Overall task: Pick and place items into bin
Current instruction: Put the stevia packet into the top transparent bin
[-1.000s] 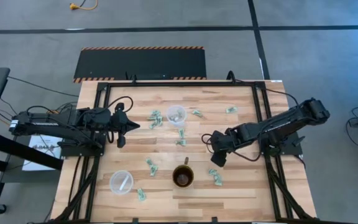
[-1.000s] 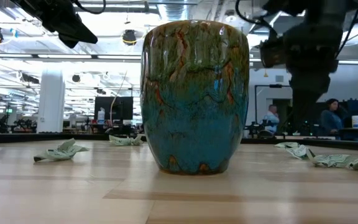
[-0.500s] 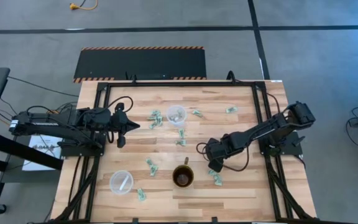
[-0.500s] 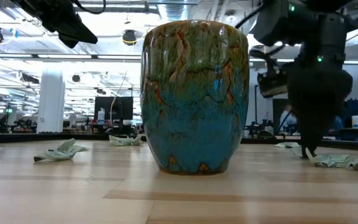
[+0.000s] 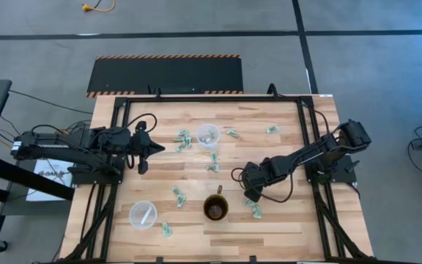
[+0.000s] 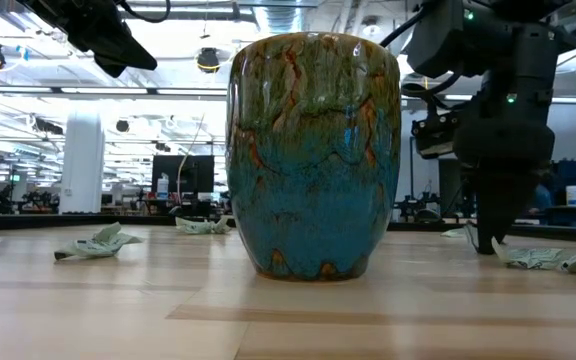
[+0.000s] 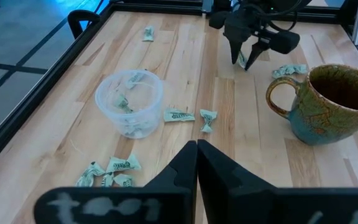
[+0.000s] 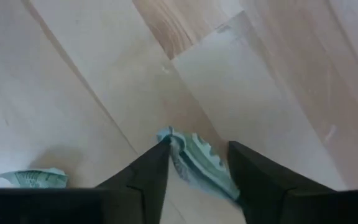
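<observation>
The right gripper [image 8: 197,163] is set down on the table [image 5: 284,147] beside the mug [image 5: 216,208], its fingers narrowly parted around a green-and-white wrapper [image 8: 199,163], while the left gripper [image 5: 143,149] is held shut above the table's left side

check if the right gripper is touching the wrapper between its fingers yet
Cannot tell. In the right wrist view the wrapper lies between the right gripper fingers, close to both, but neither contact nor gap shows plainly.
</observation>
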### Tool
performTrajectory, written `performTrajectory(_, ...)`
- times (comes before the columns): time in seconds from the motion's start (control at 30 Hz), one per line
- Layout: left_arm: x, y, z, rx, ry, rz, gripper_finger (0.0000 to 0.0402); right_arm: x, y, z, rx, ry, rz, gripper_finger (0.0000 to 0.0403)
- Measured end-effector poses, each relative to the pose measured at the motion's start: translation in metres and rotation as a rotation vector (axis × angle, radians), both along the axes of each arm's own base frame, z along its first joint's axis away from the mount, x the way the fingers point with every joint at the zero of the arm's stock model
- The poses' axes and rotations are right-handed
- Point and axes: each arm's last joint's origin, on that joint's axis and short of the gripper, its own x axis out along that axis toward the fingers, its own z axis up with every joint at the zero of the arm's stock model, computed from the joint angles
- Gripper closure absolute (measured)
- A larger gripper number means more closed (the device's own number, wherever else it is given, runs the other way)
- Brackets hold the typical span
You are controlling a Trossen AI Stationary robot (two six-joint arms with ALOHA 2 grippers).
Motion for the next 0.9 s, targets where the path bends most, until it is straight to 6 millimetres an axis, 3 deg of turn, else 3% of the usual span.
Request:
performTrajectory(0.4, 0.0, 0.0, 0.0, 0.0, 0.0, 0.0, 0.0401, 0.002, -0.001, 0.0, -0.038, -0.027, -0.007, 0.0384)
performTrajectory(0.57, 0.0, 0.0, 0.0, 0.0, 0.0, 0.0, 0.0401, 0.004, 0.0, 0.004, -0.039, -0.028, -0.003, 0.0389)
performTrajectory(0.73, 0.0, 0.0, 0.0, 0.0, 0.0, 0.0, 0.0401, 0.016, 0.002, 0.024, -0.067, -0.033, 0.058, 0.0386)
performTrajectory(0.9, 0.0, 0.0, 0.0, 0.0, 0.0, 0.001, 0.0401, 0.031, -0.001, 0.063, -0.21, -0.022, 0.109, 0.0395)
